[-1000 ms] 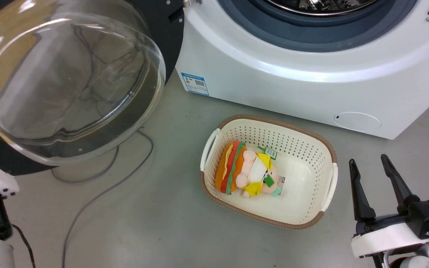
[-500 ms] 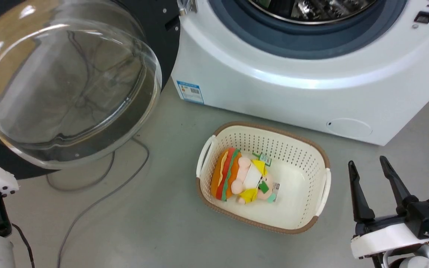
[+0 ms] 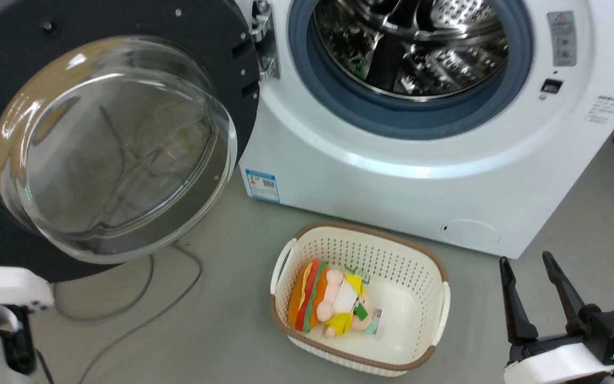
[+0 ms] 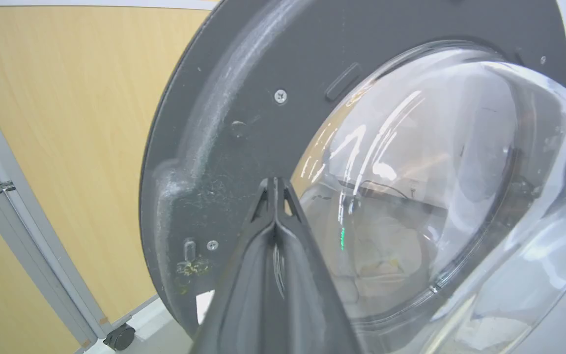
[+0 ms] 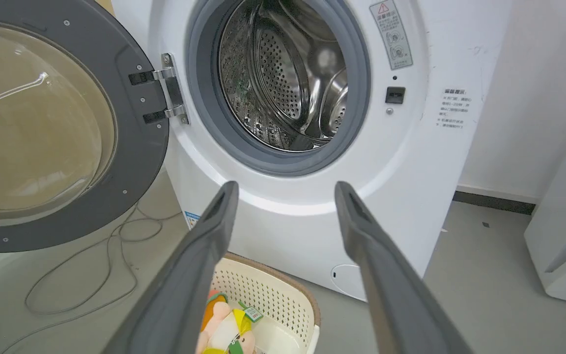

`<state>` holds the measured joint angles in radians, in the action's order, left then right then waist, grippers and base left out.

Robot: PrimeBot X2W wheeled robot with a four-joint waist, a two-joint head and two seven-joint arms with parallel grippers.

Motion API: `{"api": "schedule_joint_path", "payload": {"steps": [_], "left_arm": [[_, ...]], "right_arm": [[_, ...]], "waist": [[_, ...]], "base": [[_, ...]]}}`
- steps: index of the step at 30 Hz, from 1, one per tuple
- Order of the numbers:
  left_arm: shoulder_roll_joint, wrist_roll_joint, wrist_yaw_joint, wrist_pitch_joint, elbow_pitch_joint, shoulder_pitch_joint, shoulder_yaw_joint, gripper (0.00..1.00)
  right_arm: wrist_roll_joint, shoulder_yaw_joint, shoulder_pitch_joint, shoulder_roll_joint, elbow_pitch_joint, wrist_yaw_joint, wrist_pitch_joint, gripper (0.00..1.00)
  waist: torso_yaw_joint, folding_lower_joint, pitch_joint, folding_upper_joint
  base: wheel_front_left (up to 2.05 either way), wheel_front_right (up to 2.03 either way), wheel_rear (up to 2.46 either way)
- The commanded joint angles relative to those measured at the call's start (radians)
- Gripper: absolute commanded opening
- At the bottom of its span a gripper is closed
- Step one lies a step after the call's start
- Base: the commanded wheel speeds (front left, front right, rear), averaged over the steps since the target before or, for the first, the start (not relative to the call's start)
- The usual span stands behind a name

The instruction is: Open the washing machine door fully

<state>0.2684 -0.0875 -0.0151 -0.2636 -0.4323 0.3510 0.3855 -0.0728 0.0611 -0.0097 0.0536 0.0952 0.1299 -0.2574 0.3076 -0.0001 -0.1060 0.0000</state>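
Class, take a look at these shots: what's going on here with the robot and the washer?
The large round black washing machine door with its clear glass bowl stands swung wide, baring the steel drum of the white washing machine. The left gripper, shut, points at the door's inner rim; contact is unclear. The right gripper hovers open and empty near a cream perforated basket holding a colourful plush toy.

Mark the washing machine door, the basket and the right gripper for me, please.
washing machine door (image 3: 110, 149), head view, glass bowl centre
basket (image 3: 381, 253), head view, far perforated wall
right gripper (image 3: 524, 257), head view, between its fingertips
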Motion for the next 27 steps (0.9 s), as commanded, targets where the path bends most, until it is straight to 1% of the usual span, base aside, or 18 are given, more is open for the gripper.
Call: {"api": "schedule_joint_path", "payload": {"steps": [1, 10, 11, 12, 18, 19, 27], "left_arm": [[-0.020, 0.014, -0.009, 0.002, 0.033, -0.038, -0.014, 0.00], [-0.113, 0.057, -0.031, 0.002, 0.233, -0.181, -0.091, 0.00], [-0.121, 0.056, -0.039, 0.002, 0.245, -0.194, -0.102, 0.27], [-0.127, 0.057, -0.044, 0.002, 0.260, -0.206, -0.112, 1.00], [-0.157, 0.060, -0.071, 0.002, 0.317, -0.268, -0.181, 1.00], [-0.169, 0.055, -0.077, 0.002, 0.322, -0.288, -0.204, 1.00], [-0.193, 0.034, -0.091, 0.002, 0.312, -0.326, -0.264, 1.00]], "right_arm": [[-0.008, 0.002, 0.014, -0.003, 0.002, 0.001, -0.004, 1.00], [-0.029, 0.000, 0.053, -0.003, 0.001, 0.001, -0.004, 1.00], [-0.029, 0.000, 0.055, -0.003, -0.001, 0.001, -0.004, 1.00], [-0.030, 0.000, 0.057, -0.003, -0.001, 0.001, -0.004, 1.00], [-0.028, 0.004, 0.070, -0.003, -0.004, 0.001, -0.004, 1.00], [-0.025, 0.001, 0.075, -0.003, -0.006, 0.001, -0.004, 1.00], [-0.021, 0.000, 0.086, -0.003, -0.014, 0.001, -0.004, 1.00]], "waist": [[-0.013, 0.0001, 0.031, 0.0000], [-0.060, 0.0001, 0.097, 0.0000], [-0.067, 0.0001, 0.101, 0.0000], [-0.075, 0.0001, 0.105, 0.0000], [-0.121, 0.0001, 0.129, 0.0000], [-0.149, 0.0001, 0.137, 0.0000], [-0.229, 0.0001, 0.149, 0.0000]], "base": [[0.00, 0.00, 0.00], [0.00, 0.00, 0.00], [0.00, 0.00, 0.00], [0.00, 0.00, 0.00], [0.00, 0.00, 0.00], [0.00, 0.00, 0.00], [0.00, 0.00, 0.00]]}}
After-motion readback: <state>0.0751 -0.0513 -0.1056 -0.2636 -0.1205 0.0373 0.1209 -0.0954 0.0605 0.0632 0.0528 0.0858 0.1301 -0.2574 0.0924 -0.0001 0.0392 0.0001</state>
